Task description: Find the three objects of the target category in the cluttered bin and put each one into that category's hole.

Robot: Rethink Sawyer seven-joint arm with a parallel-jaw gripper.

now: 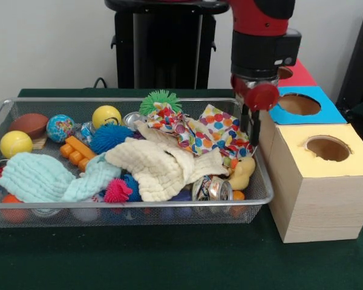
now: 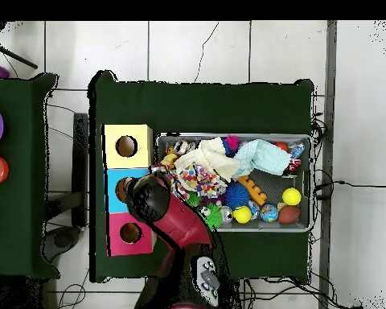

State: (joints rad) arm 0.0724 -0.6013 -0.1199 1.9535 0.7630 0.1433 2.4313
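We see a wire-mesh bin (image 1: 263,181) on dark green cloth, packed with soft and hard toys. A ribbed cream cloth (image 1: 160,166) lies crumpled at the centre, with a pale mint waffle-weave cloth (image 1: 39,178) at its 9 o'clock and a polka-dot fabric (image 1: 215,130) at its 1 o'clock. A spiky green ball (image 1: 160,99) sits at 12 o'clock, a fuzzy blue ball (image 1: 111,136) at 10 o'clock beside orange plastic blocks (image 1: 77,151). Smooth yellow balls (image 1: 106,115) and a brown football (image 1: 30,124) lie toward the far left. A dented metal can (image 1: 212,188) and a rubber duck (image 1: 243,172) rest at 4 o'clock.

Beside the bin, at 3 o'clock, stand three wooden boxes with round holes: yellow-topped (image 1: 327,154), blue-topped (image 1: 302,106) and red-topped (image 1: 296,74).

The gripper (image 1: 252,130) hangs at the bin's right edge, just beside the yellow box; it is released. In the overhead view the arm (image 2: 168,213) covers it.
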